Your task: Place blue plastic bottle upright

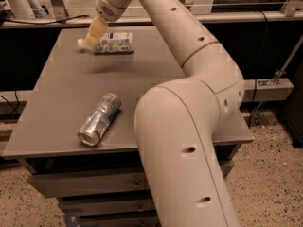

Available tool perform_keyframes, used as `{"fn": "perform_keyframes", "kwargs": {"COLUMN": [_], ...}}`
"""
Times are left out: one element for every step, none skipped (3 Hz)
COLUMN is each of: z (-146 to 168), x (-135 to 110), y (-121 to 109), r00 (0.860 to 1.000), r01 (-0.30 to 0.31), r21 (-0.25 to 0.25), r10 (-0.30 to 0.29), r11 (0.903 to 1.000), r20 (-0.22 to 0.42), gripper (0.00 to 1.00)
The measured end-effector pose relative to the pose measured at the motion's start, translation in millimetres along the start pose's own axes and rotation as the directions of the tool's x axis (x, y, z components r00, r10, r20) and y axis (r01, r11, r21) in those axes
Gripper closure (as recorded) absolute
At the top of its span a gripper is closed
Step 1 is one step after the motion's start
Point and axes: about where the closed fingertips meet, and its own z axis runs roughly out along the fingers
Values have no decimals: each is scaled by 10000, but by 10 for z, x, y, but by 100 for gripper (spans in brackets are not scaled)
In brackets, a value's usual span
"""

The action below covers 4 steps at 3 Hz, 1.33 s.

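The blue plastic bottle (112, 42) lies on its side at the far left of the grey table (61, 98). Its white cap points left and its white label with dark print faces me. My gripper (94, 33) hangs over the bottle's cap end, its beige fingers pointing down and partly covering the cap. It is just above or touching the bottle there; I cannot tell which. My large white arm crosses the right half of the view and hides that part of the table.
A crushed silver-blue metal can (100, 119) lies on its side near the table's front left edge. Drawers (80, 186) sit under the tabletop. A dark shelf or counter runs behind the table.
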Motion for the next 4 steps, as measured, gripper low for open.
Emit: {"fn": "perform_keyframes", "kwargs": {"z": [212,354,476,587], "x": [69,189,259,307], "y": [-31,-52,-24,19], "r00": [9975,9923,9869,9815], "r01": [253,330,466,595], "r21": [-30,-106,-335,-595], "r10": [-254,-340,-512,-693], "r11": [9997,9994,9984,9965], "r20": [-659,-1189,-1528,-1784], "gripper": [0,0,0,0]}}
